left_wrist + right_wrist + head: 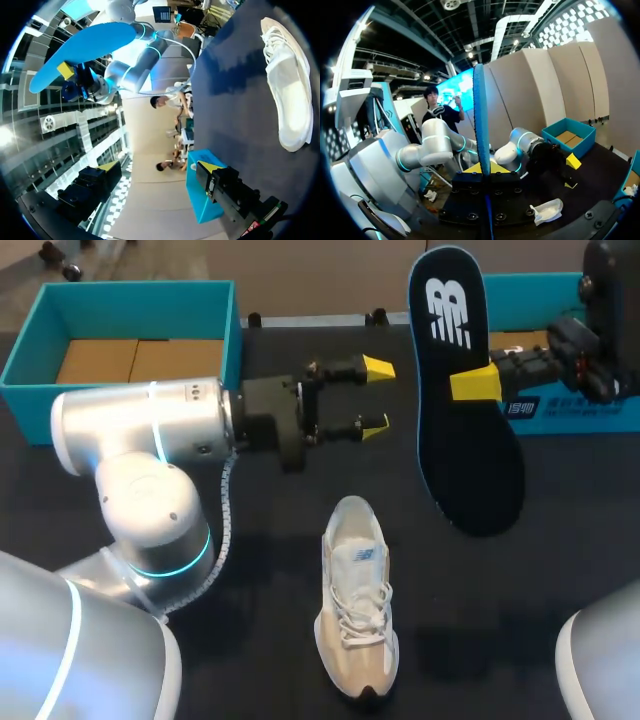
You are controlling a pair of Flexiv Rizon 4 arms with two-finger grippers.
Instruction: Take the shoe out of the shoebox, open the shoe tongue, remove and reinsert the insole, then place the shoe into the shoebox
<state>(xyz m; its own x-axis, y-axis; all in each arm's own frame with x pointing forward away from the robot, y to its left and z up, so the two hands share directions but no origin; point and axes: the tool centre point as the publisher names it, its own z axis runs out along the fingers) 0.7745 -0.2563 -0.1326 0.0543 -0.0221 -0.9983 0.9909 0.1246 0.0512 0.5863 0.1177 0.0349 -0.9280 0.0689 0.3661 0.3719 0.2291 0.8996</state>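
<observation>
Item count: one shoe, one insole, two boxes, two grippers.

1. The white and beige lace-up sneaker rests sole-down on the dark table, near the front edge, clear of both boxes and untouched by either arm.
2. The dark navy foam insole, edged and backed in blue, is outside the sneaker and raised above the table. The right gripper is clenched on its middle, one yellow tip on the printed face; the right wrist view shows the insole edge-on between the two fingers.
3. The left gripper is released, its yellow tips spread with nothing between them. It hangs above the table beside the insole, between the two boxes and beyond the sneaker.
4. The open teal cardboard box sits at the far left corner, brown card showing inside.
5. The second teal box sits at the far right. The right arm and the insole hide much of it, so its contents, possibly white paper, are not certain.
</observation>
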